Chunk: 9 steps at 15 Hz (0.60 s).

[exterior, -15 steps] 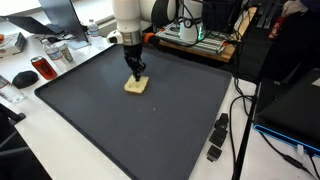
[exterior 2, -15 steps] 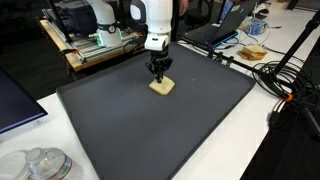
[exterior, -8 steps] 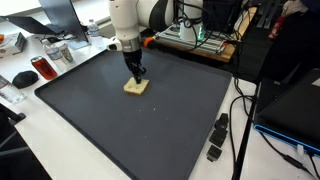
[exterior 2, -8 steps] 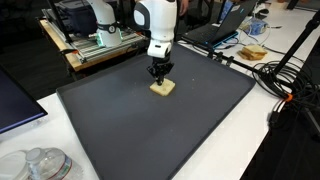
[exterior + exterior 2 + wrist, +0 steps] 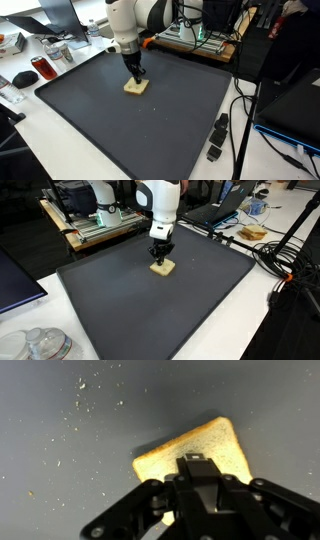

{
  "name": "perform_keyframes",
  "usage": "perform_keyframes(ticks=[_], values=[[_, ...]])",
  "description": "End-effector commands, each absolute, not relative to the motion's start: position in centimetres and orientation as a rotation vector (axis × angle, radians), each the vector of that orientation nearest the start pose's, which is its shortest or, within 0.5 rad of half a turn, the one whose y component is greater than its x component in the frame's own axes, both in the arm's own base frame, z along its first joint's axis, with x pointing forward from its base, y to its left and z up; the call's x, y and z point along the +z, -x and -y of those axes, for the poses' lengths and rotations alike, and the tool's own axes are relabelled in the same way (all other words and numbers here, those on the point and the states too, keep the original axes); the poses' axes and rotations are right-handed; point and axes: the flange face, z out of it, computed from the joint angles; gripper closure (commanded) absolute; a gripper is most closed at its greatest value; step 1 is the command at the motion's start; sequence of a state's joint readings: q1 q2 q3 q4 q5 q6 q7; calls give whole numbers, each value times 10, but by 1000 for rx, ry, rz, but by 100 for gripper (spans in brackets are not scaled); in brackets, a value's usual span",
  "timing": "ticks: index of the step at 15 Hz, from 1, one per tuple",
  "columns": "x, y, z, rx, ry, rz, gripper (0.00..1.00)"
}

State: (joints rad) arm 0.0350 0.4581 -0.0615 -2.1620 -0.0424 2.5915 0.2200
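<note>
While jaws stand closed, bread slice (image 5: pixel 200 445) lies directly under their tips.

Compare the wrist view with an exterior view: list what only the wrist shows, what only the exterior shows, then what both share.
Only the wrist view: pale crumbs scattered across the dark mat, and the crust edge of the bread close up.
Only the exterior view: the white arm, the mat's full outline on the white table, a red can beside it, and a black device off the mat's far side.
Both: the slice of bread on the mat, with the shut gripper down at it.
</note>
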Motion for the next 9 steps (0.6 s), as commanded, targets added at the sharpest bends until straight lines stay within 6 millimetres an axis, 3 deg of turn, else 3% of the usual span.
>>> perform_keyframes(ticks=[1, 7, 9], values=[[159, -563, 8, 55, 3195, -122, 95], [162, -556, 8, 35, 3136, 369, 95], [160, -558, 11, 82, 3155, 293, 95]])
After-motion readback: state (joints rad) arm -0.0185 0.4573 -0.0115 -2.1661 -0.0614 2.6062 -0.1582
